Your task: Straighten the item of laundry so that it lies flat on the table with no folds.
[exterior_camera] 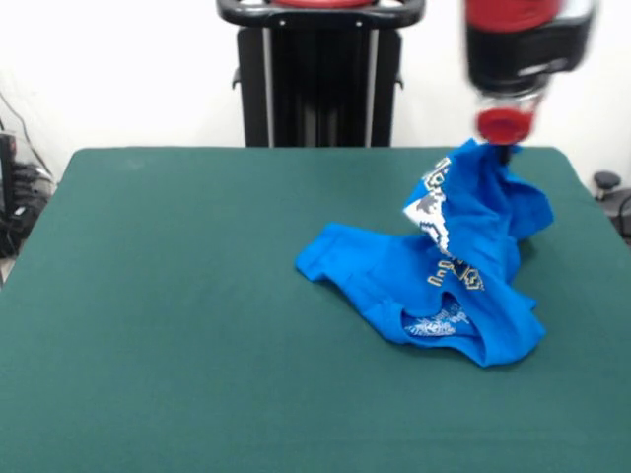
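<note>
The item of laundry [434,286], a bright blue T-shirt with white print, is bunched and folded on the right half of the dark green table [177,296]. One part of it is pulled up into a peak that rises off the table to my gripper [501,150]. The gripper hangs from the red and black arm at the upper right and is shut on that top edge of the cloth. Its fingertips are buried in the fabric. The rest of the shirt lies crumpled below, trailing toward the table's middle.
Behind the table's far edge stands the black pedestal [320,79]. Cables and dark gear [15,197] lie off the left side. A small black object [606,182] sits beyond the right edge.
</note>
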You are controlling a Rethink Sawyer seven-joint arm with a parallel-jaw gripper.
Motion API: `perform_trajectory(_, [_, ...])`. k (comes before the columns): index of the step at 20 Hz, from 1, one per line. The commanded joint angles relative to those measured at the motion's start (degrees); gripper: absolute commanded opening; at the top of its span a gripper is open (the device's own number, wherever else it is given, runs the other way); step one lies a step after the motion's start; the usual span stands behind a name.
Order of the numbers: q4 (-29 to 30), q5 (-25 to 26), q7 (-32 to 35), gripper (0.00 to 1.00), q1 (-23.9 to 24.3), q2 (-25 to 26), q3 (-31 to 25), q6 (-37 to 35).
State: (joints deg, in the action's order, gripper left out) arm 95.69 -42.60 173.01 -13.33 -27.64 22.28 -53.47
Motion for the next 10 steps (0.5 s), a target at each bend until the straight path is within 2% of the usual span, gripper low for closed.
perform_trajectory(1, [14.1, -1.3, -9.3, 0.0, 8.0, -0.6, -11.4, -6.5])
perform_trajectory(4, [17.1, -1.7, -12.9, 0.0, 11.3, -1.4, -14.7, -4.9])
perform_trajectory(10, [21.1, -3.8, -13.7, 0.0, 15.4, -4.6, -20.9, -3.7])
